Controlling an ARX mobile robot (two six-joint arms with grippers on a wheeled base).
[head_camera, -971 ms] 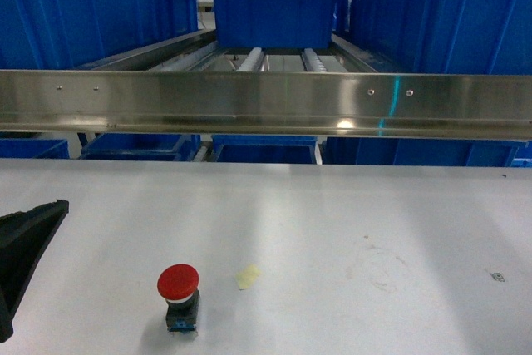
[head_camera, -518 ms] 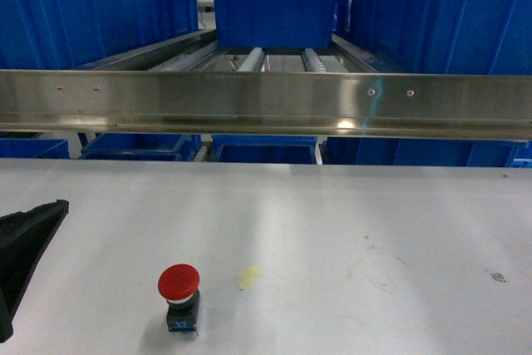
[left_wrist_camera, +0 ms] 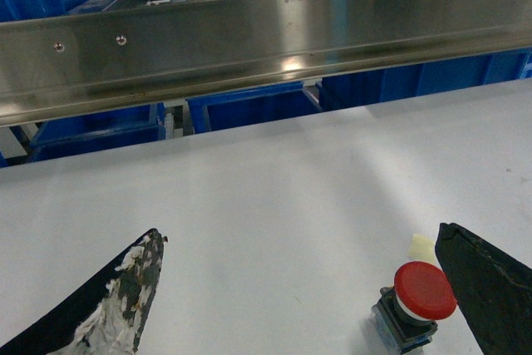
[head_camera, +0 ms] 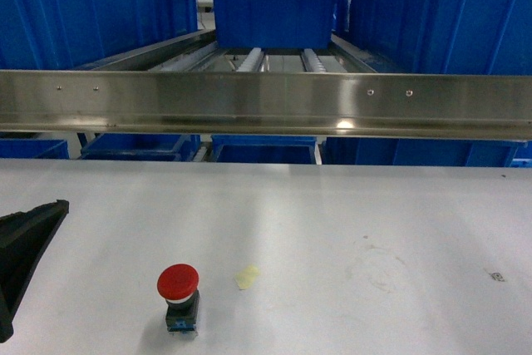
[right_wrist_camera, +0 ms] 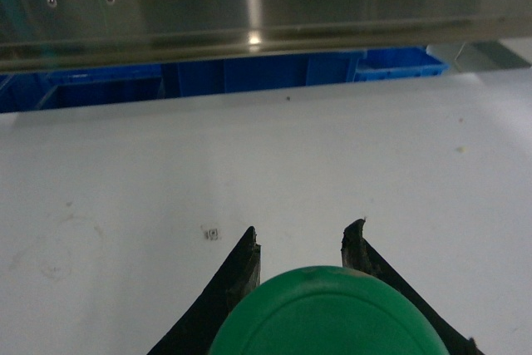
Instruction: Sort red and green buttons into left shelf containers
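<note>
One red button (head_camera: 179,282) stands on your white table (head_camera: 349,214) at the head view's lower left, blue bins (head_camera: 75,18) beyond the steel rail (head_camera: 266,104); your left wrist shows the left gripper (left_wrist_camera: 307,288) spread wide, the button just inside its right finger; your right wrist shows the right gripper (right_wrist_camera: 301,247) clamped on a green button (right_wrist_camera: 328,313)

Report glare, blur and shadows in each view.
Head view: light glare patch on the steel rail; red button sharp, faint shadow. Left wrist view: bright rail reflection, everything crisp. Right wrist view: green button between the right gripper's fingers is blurred, too close.
</note>
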